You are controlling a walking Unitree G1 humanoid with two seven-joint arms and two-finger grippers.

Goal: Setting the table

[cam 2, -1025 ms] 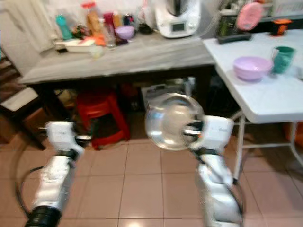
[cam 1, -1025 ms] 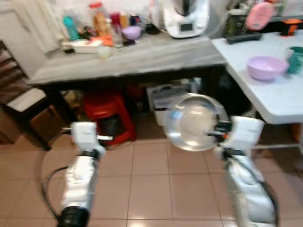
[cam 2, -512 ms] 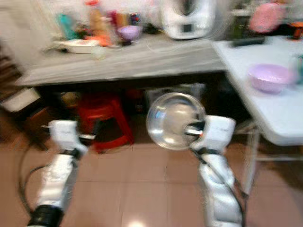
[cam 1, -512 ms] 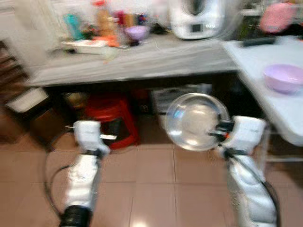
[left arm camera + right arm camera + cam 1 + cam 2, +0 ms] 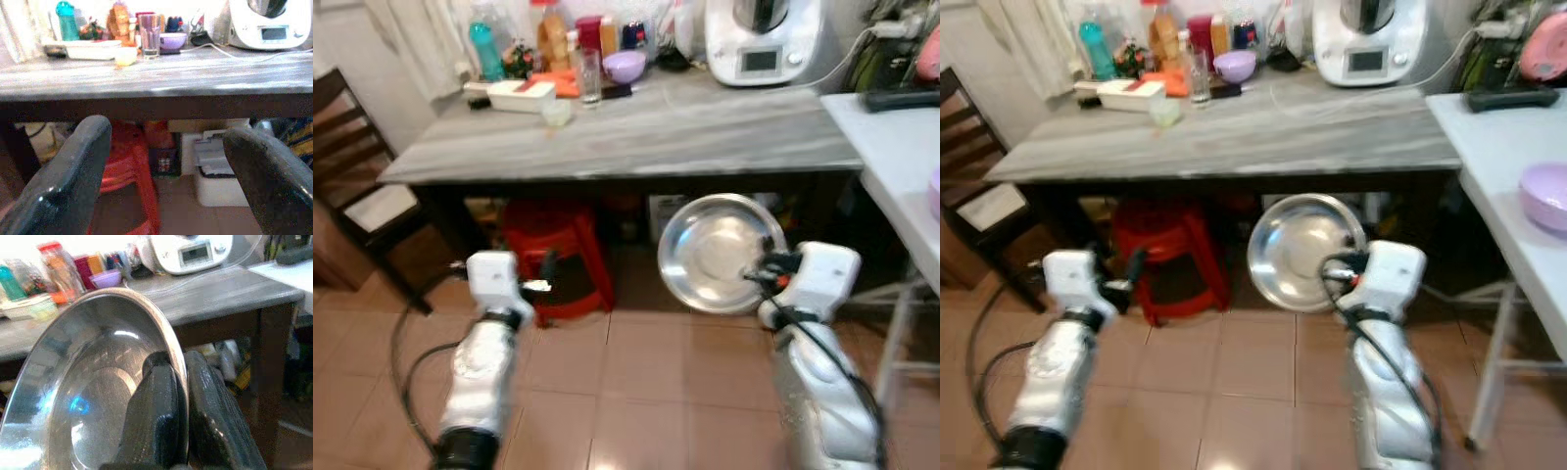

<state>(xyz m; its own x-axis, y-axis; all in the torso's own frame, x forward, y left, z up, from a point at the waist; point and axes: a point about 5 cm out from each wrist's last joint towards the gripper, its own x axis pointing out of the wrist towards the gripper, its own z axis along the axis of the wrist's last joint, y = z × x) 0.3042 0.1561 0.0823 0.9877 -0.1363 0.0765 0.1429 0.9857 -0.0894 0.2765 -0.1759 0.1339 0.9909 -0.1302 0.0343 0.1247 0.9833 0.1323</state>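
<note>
A round steel plate (image 5: 719, 253) stands on edge in front of me, its hollow face toward the camera. My right gripper (image 5: 766, 271) is shut on the steel plate's rim; in the right wrist view one finger (image 5: 151, 416) lies inside the dish (image 5: 98, 396) and the other behind the rim. My left gripper (image 5: 540, 285) hangs low on the left, open with nothing between its fingers (image 5: 73, 166). Ahead stands a grey wooden table (image 5: 656, 127). A white table (image 5: 1518, 147) on the right carries a lilac bowl (image 5: 1547, 194).
The grey table's far end holds bottles (image 5: 484, 49), a glass (image 5: 588, 75), a white box (image 5: 521, 94), a small purple bowl (image 5: 625, 66) and a white kitchen machine (image 5: 762, 39). A red stool (image 5: 553, 255) stands beneath it, a dark chair (image 5: 352, 166) at left. Tiled floor (image 5: 636, 392) lies below.
The camera has swung left and come nearer to the grey table, so the white table has slid toward the right edge. Both arms keep their pose, the plate still held.
</note>
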